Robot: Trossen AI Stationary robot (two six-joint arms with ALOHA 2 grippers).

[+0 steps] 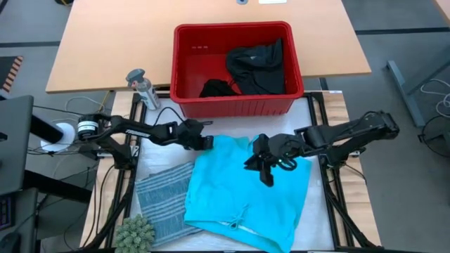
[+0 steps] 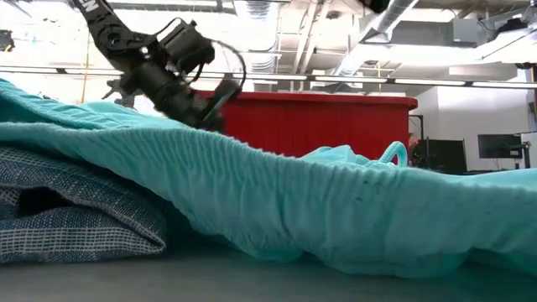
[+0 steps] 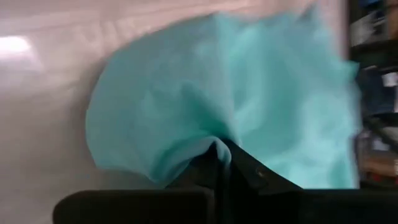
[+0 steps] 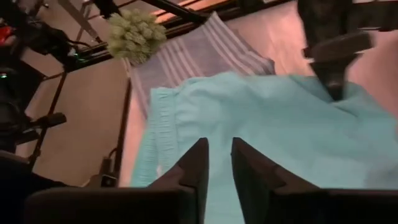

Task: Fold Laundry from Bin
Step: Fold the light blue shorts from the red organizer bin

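The bright turquoise garment (image 1: 246,190) lies spread on the white table top, and its left part overlaps the folded blue-grey striped garment (image 1: 163,198). My left gripper (image 1: 206,143) is shut on the turquoise garment's far left corner. My right gripper (image 1: 266,171) hovers over the garment's middle. Its fingers (image 4: 198,163) stand a narrow gap apart with nothing between them. The red bin (image 1: 184,67) stands at the far edge with black garments (image 1: 256,67) inside. My left gripper pinches a bunched fold at the turquoise garment's far left corner (image 3: 214,144) between its two fingers. It comes in from the table's left, slanting down. The cloth fans out from the fingers, and the rest of it lies on the table.
A small grey bottle (image 1: 140,84) stands left of the bin. A green spiky ball (image 1: 135,232) sits at the near left corner by the striped garment. Black frame rails (image 1: 330,197) run along both sides of the white work area. A wooden table (image 1: 105,49) lies beyond.
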